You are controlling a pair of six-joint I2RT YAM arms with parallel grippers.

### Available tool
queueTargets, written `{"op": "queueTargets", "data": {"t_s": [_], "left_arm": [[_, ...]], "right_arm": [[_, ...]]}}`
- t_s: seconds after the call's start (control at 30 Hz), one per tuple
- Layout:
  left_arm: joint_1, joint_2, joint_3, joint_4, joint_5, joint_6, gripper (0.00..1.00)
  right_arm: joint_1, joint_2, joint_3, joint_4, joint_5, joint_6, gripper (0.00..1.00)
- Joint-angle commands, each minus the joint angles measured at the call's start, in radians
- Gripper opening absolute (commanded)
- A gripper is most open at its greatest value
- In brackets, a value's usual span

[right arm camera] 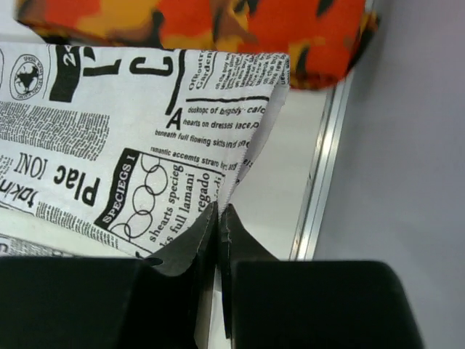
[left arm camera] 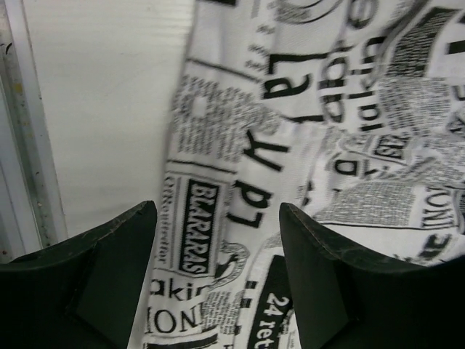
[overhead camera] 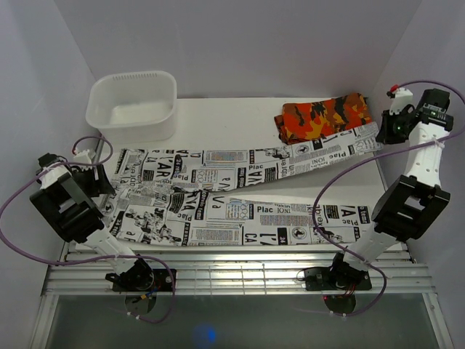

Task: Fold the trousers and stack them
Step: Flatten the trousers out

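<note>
The trousers, white with black newspaper print, lie spread across the table with the waist at the left and both legs running right. My left gripper hovers at the waist end. In the left wrist view its jaws stand open, with a ridge of the trousers between the two black fingers. My right gripper is at the far right, on the end of the upper leg. The right wrist view shows my right gripper shut on the hem corner of the trousers, which lifts off the table.
An orange, red and black camouflage garment lies folded at the back right, behind the upper leg's end. A white plastic tub stands at the back left. The table's metal edge rail and the side wall are just right of the right gripper.
</note>
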Motion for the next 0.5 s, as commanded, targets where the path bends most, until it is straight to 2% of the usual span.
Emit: {"op": "queueTargets", "data": {"t_s": [0.0,0.13,0.23,0.3,0.37,0.4,0.47], "left_arm": [[-0.002,0.023,-0.037,0.053,-0.101,0.042,0.78],[-0.001,0.033,-0.086,0.084,-0.189,0.083,0.74],[0.005,0.030,-0.126,0.078,-0.215,0.106,0.63],[0.007,0.035,-0.132,0.066,-0.217,0.119,0.61],[0.016,0.038,-0.137,0.044,-0.186,0.138,0.63],[0.016,0.046,-0.138,0.029,-0.186,0.145,0.70],[0.017,0.052,-0.143,0.014,-0.187,0.168,0.72]], "right_arm": [[-0.071,0.015,-0.130,-0.014,0.071,-0.091,0.08],[-0.088,0.032,-0.253,0.007,0.094,-0.148,0.08],[-0.097,0.059,-0.340,0.047,0.108,-0.171,0.08],[-0.102,0.066,-0.365,0.068,0.113,-0.176,0.08],[-0.102,0.072,-0.381,0.087,0.120,-0.177,0.08],[-0.102,0.078,-0.384,0.087,0.117,-0.180,0.08],[-0.102,0.086,-0.379,0.070,0.114,-0.188,0.08]]}}
